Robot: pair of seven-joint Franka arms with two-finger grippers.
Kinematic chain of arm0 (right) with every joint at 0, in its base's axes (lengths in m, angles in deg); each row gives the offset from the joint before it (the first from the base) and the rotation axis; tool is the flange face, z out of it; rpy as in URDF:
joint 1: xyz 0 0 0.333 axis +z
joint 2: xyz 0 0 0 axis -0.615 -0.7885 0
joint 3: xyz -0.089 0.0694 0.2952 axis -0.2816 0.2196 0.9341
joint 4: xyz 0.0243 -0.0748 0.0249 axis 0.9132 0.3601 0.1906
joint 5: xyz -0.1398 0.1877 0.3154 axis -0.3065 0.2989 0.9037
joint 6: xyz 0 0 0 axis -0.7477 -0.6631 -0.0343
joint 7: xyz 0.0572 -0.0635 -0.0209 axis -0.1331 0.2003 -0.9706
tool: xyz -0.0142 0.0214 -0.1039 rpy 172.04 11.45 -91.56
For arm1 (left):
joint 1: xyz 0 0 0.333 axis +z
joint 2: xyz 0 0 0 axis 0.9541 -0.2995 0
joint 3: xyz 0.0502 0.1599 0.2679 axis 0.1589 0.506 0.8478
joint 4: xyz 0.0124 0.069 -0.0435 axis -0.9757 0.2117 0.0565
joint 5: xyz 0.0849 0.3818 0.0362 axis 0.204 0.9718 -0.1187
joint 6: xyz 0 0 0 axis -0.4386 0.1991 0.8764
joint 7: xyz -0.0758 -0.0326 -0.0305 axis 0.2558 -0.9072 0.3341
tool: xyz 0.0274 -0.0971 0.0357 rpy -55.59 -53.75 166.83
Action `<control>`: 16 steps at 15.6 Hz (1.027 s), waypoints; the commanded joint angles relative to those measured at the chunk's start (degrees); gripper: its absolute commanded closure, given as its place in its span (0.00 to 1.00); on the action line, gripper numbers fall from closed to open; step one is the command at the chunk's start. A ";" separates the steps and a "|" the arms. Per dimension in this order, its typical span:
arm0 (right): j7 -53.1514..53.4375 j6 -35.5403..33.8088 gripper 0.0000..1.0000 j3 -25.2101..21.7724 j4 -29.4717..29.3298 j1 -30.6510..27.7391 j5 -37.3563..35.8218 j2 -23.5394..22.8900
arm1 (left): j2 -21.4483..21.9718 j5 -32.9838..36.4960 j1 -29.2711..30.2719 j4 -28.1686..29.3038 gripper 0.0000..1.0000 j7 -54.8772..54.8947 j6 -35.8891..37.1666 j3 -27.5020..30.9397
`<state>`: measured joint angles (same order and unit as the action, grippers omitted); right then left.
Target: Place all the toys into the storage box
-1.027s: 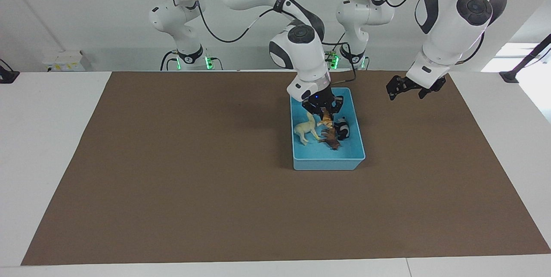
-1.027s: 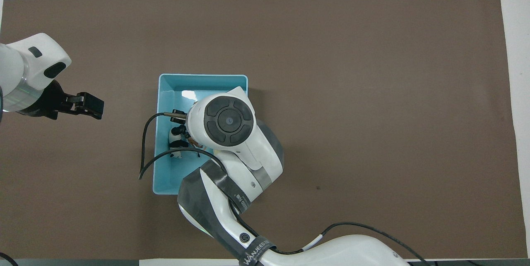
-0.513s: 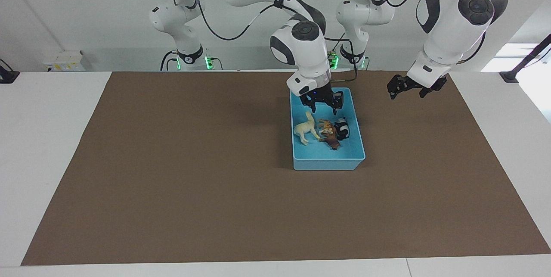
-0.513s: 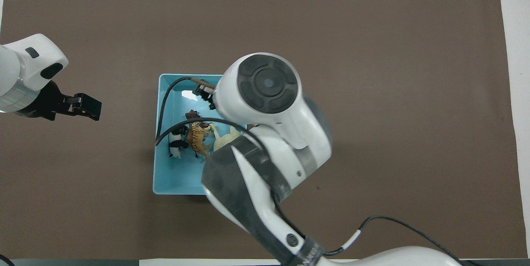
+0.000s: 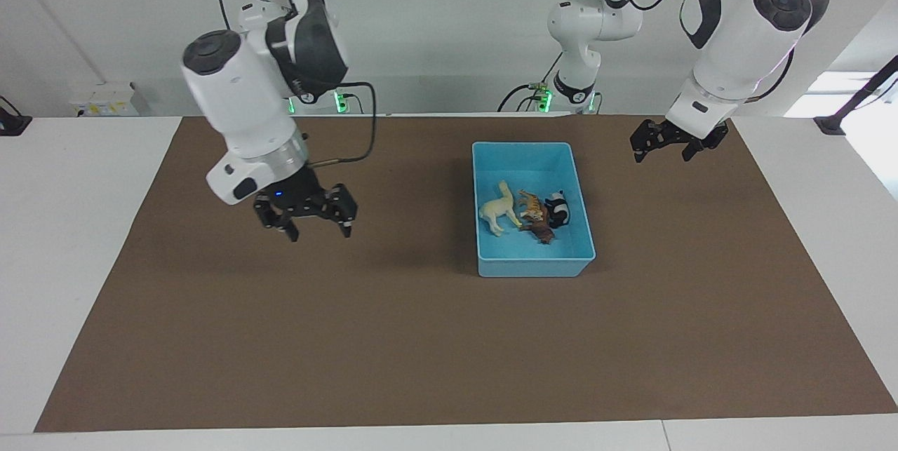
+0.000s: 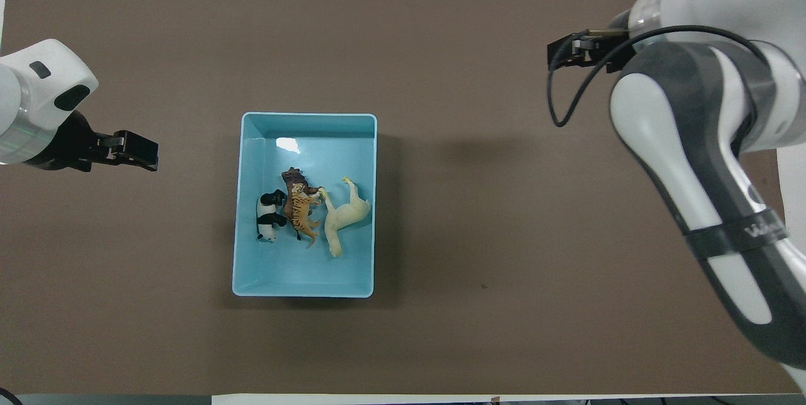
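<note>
The light blue storage box (image 5: 533,146) stands on the brown mat; it also shows in the overhead view (image 6: 308,117). All four toys lie inside it, close together: the cream-white horse (image 5: 497,211) (image 6: 344,216), the orange tiger (image 5: 532,206) (image 6: 302,216), the panda (image 5: 559,210) (image 6: 267,216) and the brown lion (image 5: 541,231) (image 6: 291,179). My right gripper (image 5: 317,226) (image 6: 568,52) is open and empty, raised over bare mat toward the right arm's end. My left gripper (image 5: 663,151) (image 6: 140,152) is open and empty, raised over the mat toward the left arm's end, where it waits.
The brown mat (image 5: 393,339) covers most of the white table (image 5: 77,177). Nothing else lies on it. The right arm's forearm (image 6: 699,159) crosses the overhead view at that end of the table.
My right gripper has let go of the tiger in the box, risen out of it and swung away toward the right arm's end. The left gripper has hardly moved.
</note>
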<state>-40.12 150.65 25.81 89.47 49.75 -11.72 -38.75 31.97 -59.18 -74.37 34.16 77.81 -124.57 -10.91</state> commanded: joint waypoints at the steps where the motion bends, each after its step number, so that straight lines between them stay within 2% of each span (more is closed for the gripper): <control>1: -4.91 -1.71 0.00 1.01 1.03 -4.58 -2.74 1.56 | 0.15 -1.45 1.01 -0.40 0.00 1.04 -0.88 -0.21; 4: -5.17 -10.92 0.00 1.09 0.94 -5.73 -10.21 5.86 | 0.32 -1.45 0.66 -0.31 0.00 1.04 -0.53 -0.21; 6: -5.61 -19.44 0.00 1.27 1.29 -6.87 -10.40 10.08 | 0.41 -1.45 0.74 -0.31 0.00 1.04 -0.61 -0.21; 8: -5.61 -24.29 0.00 1.18 2.17 -7.14 -10.31 13.68 | 0.50 -1.45 0.66 -0.49 0.00 1.04 -0.27 -0.04; 12: -5.53 -25.81 0.00 1.70 6.29 -9.42 -10.22 19.05 | 0.59 -1.45 -0.31 -0.49 0.00 0.78 0.44 -0.12; 16: -5.61 -24.94 0.00 1.88 8.67 -9.51 -10.66 20.20 | 0.06 -0.14 -0.31 -2.32 0.00 1.04 2.45 -0.38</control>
<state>-45.06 124.04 26.47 94.87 41.26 -21.15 -20.07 32.00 -59.89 -74.52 33.82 77.93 -124.42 -11.22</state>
